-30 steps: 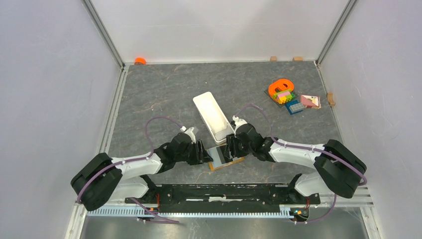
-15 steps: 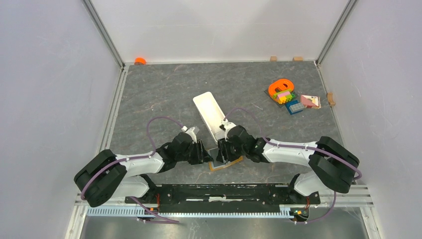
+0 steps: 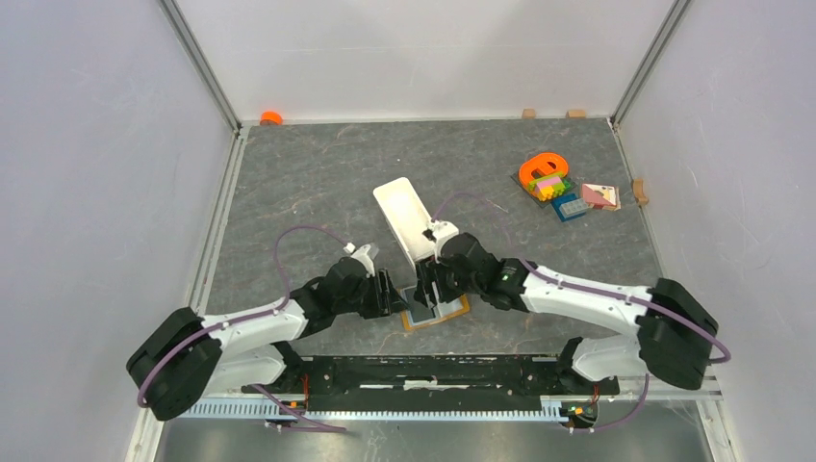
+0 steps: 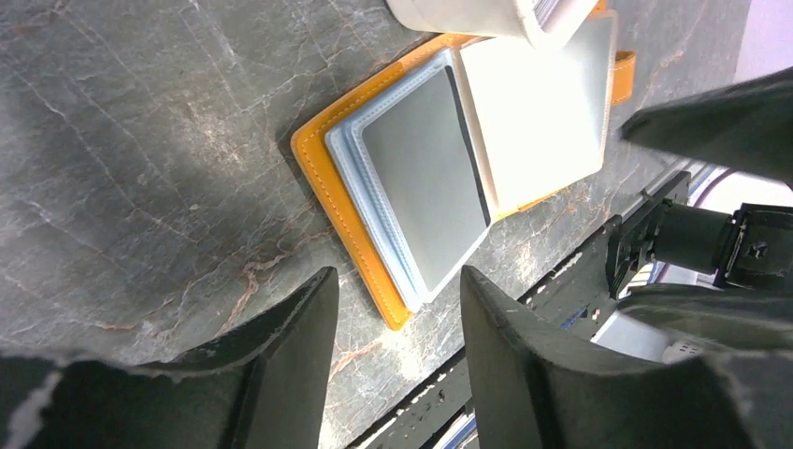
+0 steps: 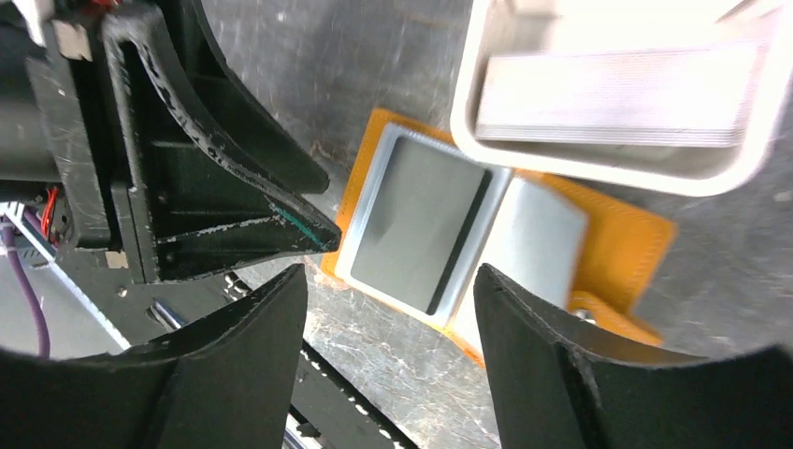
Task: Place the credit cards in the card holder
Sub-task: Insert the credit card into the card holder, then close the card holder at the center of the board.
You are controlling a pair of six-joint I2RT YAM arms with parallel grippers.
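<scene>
The card holder (image 3: 438, 315) lies open on the table near the front edge, orange with pale inner pockets. It shows in the left wrist view (image 4: 351, 210) and the right wrist view (image 5: 641, 238). A grey card (image 4: 421, 178) sits in its left pocket, also seen in the right wrist view (image 5: 421, 220). A stack of cards (image 5: 617, 89) lies in the white tray (image 3: 404, 212) just behind the holder. My left gripper (image 3: 396, 294) is open and empty at the holder's left edge (image 4: 397, 281). My right gripper (image 3: 430, 287) is open and empty, hovering over the holder (image 5: 391, 276).
Toy blocks and an orange ring (image 3: 546, 175) sit at the back right. An orange object (image 3: 270, 117) lies in the far left corner. Small wooden blocks (image 3: 528, 113) line the back wall. The black base rail (image 3: 433, 371) runs along the near edge.
My right gripper has risen and opened wider, staying over the holder. My left gripper has stayed at the holder's left edge.
</scene>
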